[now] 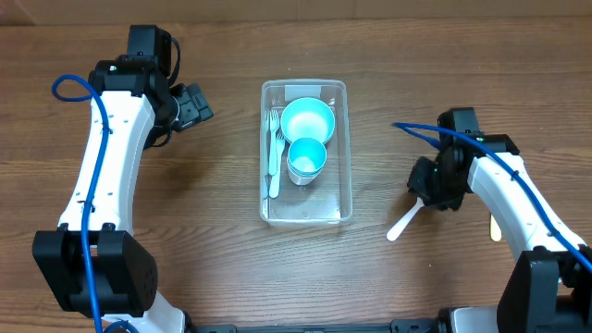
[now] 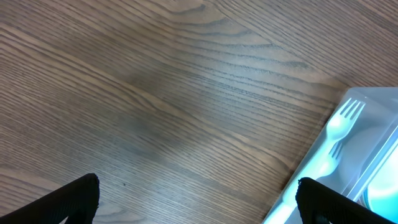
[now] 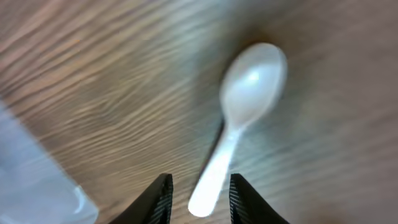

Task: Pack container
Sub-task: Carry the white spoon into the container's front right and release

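Observation:
The container (image 1: 310,205), a clear rectangular bin, stands mid-table and holds a light-blue bowl (image 1: 307,120), a light-blue cup (image 1: 307,159) and white forks (image 1: 274,148). A white spoon (image 1: 403,223) lies on the wood to its right. My right gripper (image 1: 427,199) hovers over the spoon's handle. In the right wrist view the jaws of that gripper (image 3: 199,202) stand a little apart on either side of the handle end of the spoon (image 3: 245,99), without touching it. My left gripper (image 1: 194,106) is wide open over bare wood left of the container (image 2: 379,99), with nothing inside.
A pale flat utensil (image 1: 496,229) lies by the right arm near the table's right side. A corner of the container (image 3: 37,180) shows at the lower left of the right wrist view.

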Robot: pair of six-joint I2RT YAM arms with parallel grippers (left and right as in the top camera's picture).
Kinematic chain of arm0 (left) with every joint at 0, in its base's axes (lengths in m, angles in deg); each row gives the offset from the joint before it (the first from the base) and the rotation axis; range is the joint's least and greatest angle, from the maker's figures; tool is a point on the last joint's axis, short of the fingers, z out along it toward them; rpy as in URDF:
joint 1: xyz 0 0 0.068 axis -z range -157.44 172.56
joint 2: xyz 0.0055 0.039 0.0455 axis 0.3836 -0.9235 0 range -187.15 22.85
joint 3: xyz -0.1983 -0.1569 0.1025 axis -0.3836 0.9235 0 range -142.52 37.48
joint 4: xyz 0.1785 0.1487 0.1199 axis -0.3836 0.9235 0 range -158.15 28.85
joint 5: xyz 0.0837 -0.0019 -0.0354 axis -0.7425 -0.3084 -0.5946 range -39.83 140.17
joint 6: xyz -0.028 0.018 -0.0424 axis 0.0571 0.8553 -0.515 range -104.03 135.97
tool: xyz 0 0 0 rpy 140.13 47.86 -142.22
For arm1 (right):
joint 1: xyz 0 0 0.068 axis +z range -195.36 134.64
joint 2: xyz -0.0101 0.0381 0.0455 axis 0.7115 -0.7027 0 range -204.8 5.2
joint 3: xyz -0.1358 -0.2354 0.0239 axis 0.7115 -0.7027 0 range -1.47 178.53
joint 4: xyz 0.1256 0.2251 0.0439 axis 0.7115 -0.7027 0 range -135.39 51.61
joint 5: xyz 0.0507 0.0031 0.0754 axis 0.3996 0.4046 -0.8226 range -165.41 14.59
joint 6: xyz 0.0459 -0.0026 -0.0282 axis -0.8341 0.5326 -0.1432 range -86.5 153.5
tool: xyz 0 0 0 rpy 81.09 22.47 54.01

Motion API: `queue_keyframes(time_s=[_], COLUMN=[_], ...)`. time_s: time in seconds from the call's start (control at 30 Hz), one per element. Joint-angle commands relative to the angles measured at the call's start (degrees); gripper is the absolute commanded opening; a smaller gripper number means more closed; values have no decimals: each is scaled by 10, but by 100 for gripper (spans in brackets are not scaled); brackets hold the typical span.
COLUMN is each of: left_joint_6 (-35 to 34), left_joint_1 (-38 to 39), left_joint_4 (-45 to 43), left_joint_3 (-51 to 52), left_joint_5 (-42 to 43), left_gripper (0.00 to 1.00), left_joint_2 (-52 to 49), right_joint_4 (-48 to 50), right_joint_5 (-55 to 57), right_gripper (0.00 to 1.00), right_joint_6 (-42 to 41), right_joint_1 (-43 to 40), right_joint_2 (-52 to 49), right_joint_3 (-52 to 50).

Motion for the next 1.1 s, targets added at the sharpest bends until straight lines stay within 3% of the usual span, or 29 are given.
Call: queue_keyframes(time_s=[0.0,0.13,0.37,1.07], left_joint_6=[7,7,7,7], left_joint_1=[0,0,0,0], left_joint_4=[-2,-2,-2,-2], left_joint_3=[-4,-4,-4,-4], left_joint_5=[-3,-3,-3,-3], left_gripper=[100,100,100,100], left_joint_2=[3,3,3,3], right_joint_4=[7,30,86,152], right_joint_5=[46,48,66,63], right_gripper=[32,35,34,37], right_joint_6=[-123,-191,-229,-259], right_joint_1=[0,0,1,43], right_joint_2=[10,10,10,10], right_joint_3=[-19,-56,-111,-143])
